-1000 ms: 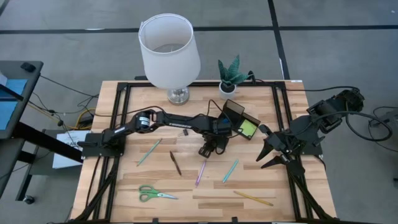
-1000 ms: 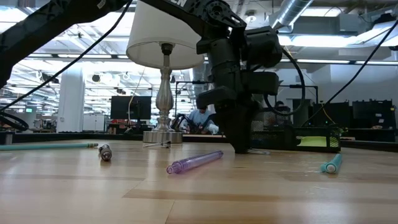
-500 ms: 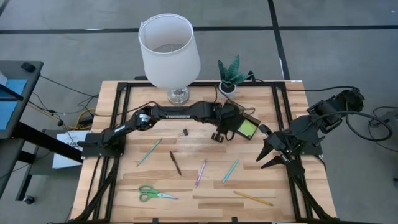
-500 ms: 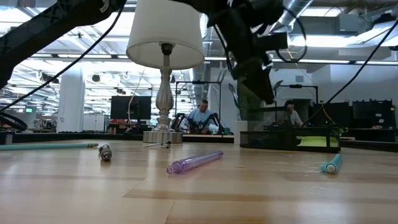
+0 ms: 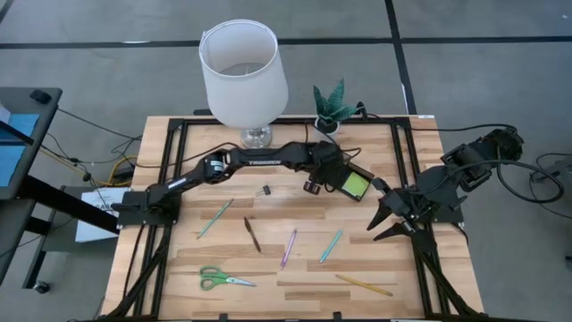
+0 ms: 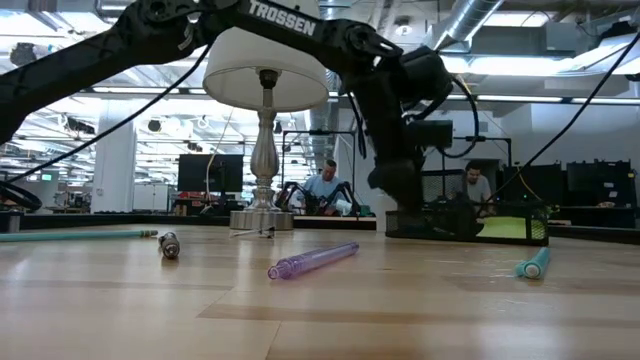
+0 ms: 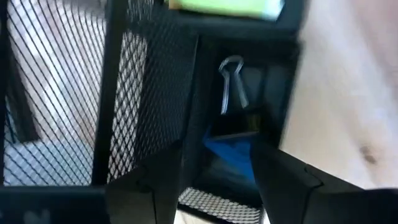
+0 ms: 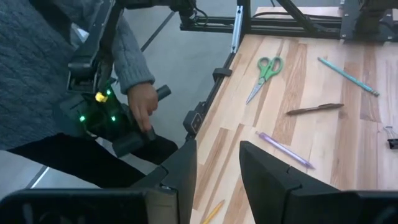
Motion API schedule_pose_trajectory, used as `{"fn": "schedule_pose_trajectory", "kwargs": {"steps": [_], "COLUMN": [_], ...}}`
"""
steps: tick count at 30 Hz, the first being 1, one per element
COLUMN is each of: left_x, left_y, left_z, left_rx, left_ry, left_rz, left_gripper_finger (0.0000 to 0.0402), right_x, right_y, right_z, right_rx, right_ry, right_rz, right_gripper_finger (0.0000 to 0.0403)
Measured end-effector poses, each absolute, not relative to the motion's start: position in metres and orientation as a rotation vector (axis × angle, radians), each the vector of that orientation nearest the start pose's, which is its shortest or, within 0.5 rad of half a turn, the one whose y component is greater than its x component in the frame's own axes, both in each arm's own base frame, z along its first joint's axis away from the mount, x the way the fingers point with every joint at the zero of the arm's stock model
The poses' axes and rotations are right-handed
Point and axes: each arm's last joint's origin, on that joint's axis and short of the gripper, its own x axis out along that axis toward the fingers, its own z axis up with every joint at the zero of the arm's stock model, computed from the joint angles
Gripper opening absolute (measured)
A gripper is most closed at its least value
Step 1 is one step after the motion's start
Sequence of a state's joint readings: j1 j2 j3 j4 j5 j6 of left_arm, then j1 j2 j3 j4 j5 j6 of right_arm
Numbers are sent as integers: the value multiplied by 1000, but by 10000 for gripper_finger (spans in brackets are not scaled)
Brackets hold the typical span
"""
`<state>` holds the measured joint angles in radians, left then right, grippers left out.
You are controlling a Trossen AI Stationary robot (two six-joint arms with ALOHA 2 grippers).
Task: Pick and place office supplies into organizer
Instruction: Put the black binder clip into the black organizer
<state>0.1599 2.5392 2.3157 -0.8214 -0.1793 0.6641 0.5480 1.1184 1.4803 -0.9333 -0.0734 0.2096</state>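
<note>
Organizer (image 5: 347, 179): sitting near the bench's far edge, right of centre, already holding a lime sticky-note pad (image 5: 356, 185), a silver-handled clip (image 7: 231, 84) and a blue eraser (image 7: 231, 151).

Left gripper (image 5: 311, 186): hovering at the organizer's left side, fingers apart, empty.

Still lying loose, left to right: teal pen (image 5: 214, 217), scissors (image 5: 223, 279), brown pen (image 5: 253, 233), black clip (image 5: 265, 190), purple pen (image 5: 289, 248), second teal pen (image 5: 332, 245), yellow pencil (image 5: 364, 285).

Right gripper (image 5: 386, 224): waiting by the bench's right edge, fingers apart.
</note>
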Motion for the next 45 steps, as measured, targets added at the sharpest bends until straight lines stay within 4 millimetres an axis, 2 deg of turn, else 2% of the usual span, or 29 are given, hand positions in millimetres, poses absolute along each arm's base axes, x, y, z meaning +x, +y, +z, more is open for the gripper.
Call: {"fn": "schedule_pose_trajectory", "kwargs": {"steps": [3,6,10,13,15,18,21,23,25,28,30,32,35,38,41,45], "left_x": [530,523,503,486,474,449,431,431,425,420,412,403,382,359,331,292], "left_y": [85,75,59,49,44,44,53,59,64,70,74,79,83,82,76,69], "left_z": [175,186,220,246,265,281,275,264,255,241,225,211,199,201,215,242], "left_rx": [606,619,622,547,492,445,292,91,-119,-309,-361,-334,-339,-382,-408,-383], "left_ry": [1122,1165,1241,1259,1268,1398,1581,1574,1584,1564,1667,1765,1872,1907,1906,1725], "left_rz": [-52,-66,-82,-131,-126,-149,-132,-116,-210,-320,-273,-200,-93,-86,-47,151], "left_gripper_finger": [179,180,180,180,180,180,180,180,181,181,181,181,181,181,181,181], "right_x": [164,164,164,164,164,164,164,165,165,166,167,167,168,168,168,169], "right_y": [103,103,103,103,103,103,103,102,101,101,102,102,102,102,102,101], "right_z": [432,432,431,431,431,431,431,431,432,432,434,435,436,436,436,436], "right_rx": [61,61,61,60,61,60,59,52,45,44,49,54,58,58,58,47], "right_ry": [624,624,625,625,625,625,624,617,611,600,583,567,552,553,553,544], "right_rz": [541,541,541,541,541,541,536,508,480,467,470,474,475,475,474,432], "right_gripper_finger": [113,113,113,113,113,113,113,113,113,113,113,113,113,113,113,113]}}
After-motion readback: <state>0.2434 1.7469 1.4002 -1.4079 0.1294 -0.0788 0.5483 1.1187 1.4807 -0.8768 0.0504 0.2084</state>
